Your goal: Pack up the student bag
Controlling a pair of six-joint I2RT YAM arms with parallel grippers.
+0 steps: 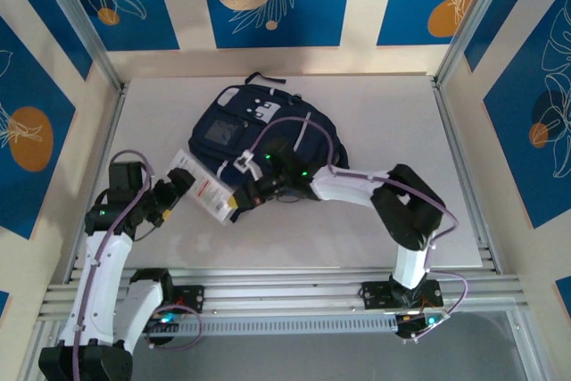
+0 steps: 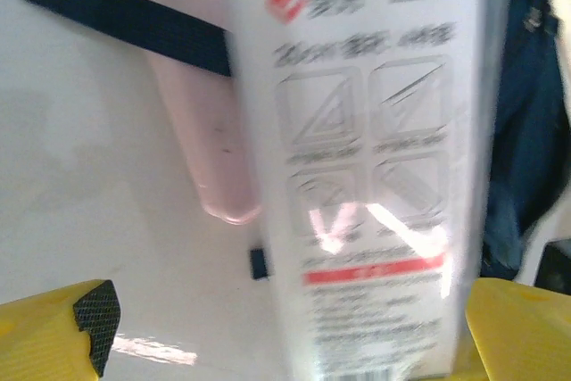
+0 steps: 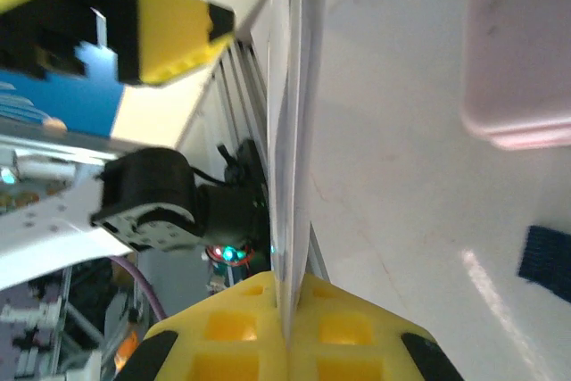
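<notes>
- Pincer of the right arm is seen closed on the lower edge of a flat white packet, which is viewed edge-on from that wrist.
- Left pincer is spread wide, with the packet's printed face between its yellow fingers; no grip by it is shown.
- The student bag is laid flat at the middle of the desk, toward the far edge. The packet is held just beside its near-left side, outside it.
- Packing is judged barely begun: the packet is not yet put in, and a pale pink object is seen lying on the desk. What the bag already holds cannot be told.
- A red logo, four boxed diagrams, a red band and fine print are carried on the packet; none of the writing can be read through the blur.
</notes>
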